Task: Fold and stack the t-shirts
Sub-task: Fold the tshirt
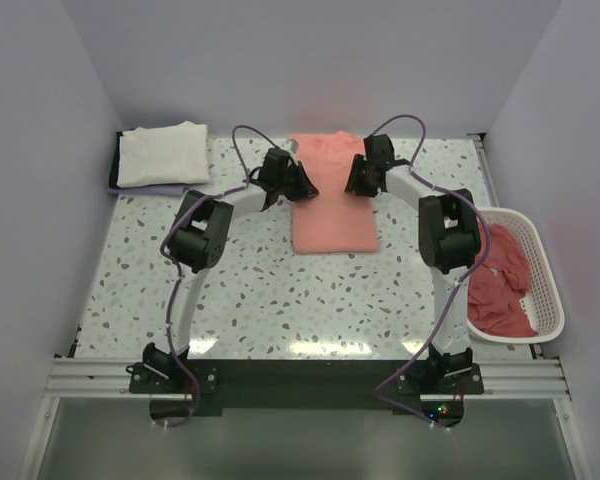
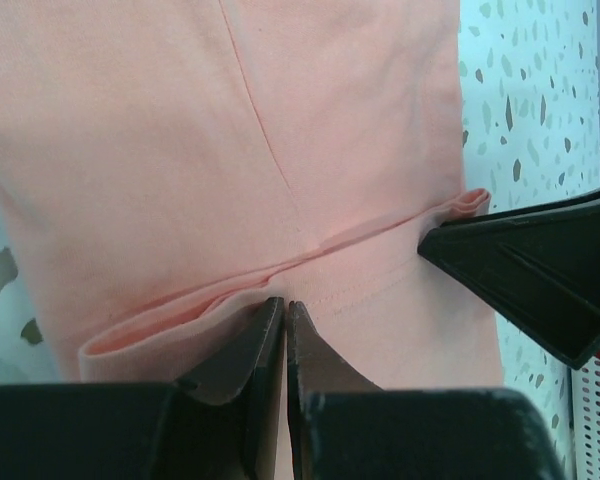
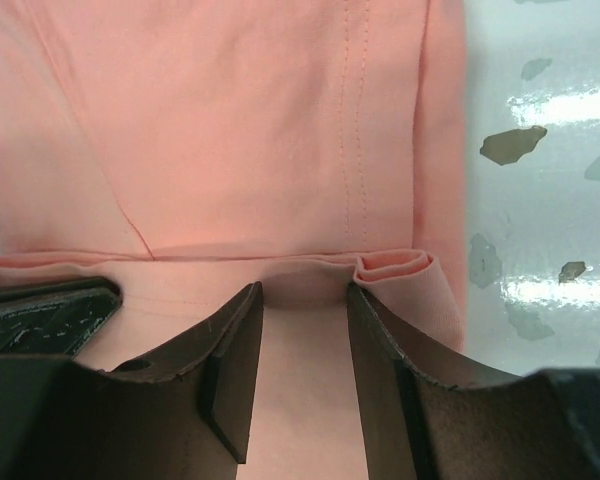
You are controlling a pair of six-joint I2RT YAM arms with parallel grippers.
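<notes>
Salmon t-shirt [image 1: 333, 205], 1; cream t-shirt [image 1: 162, 152], 1 (folded); white basket [image 1: 552, 285], 1.

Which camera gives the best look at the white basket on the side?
The top external view: it shows the whole basket with pink-red t-shirts inside. The left wrist view catches only a sliver of the basket; the right wrist view shows none.
</notes>
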